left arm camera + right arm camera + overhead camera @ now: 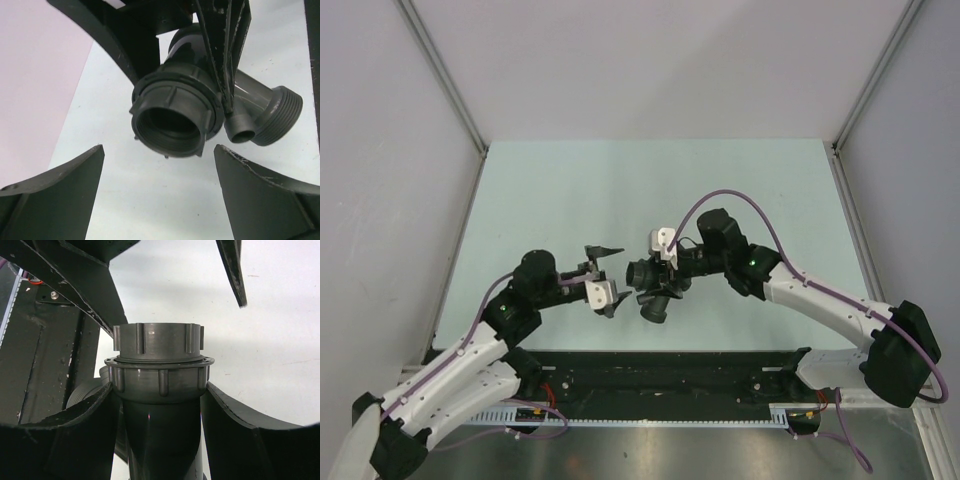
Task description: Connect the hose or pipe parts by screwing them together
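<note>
The dark grey Y-branched pipe part hangs above the table with my right gripper shut on its body, a finger on each side. A ribbed collar rings its mouth, and a second ribbed pipe part sits in line on top of that. In the left wrist view the round open mouth faces me, with the threaded branch to its right. My left gripper is open just short of that mouth, its fingers spread wide and touching nothing. From above, the left gripper faces the pipe parts.
The pale green table lies under both arms, with grey walls on three sides. A black rail runs along the near edge between the arm bases. A purple cable arches over the right arm.
</note>
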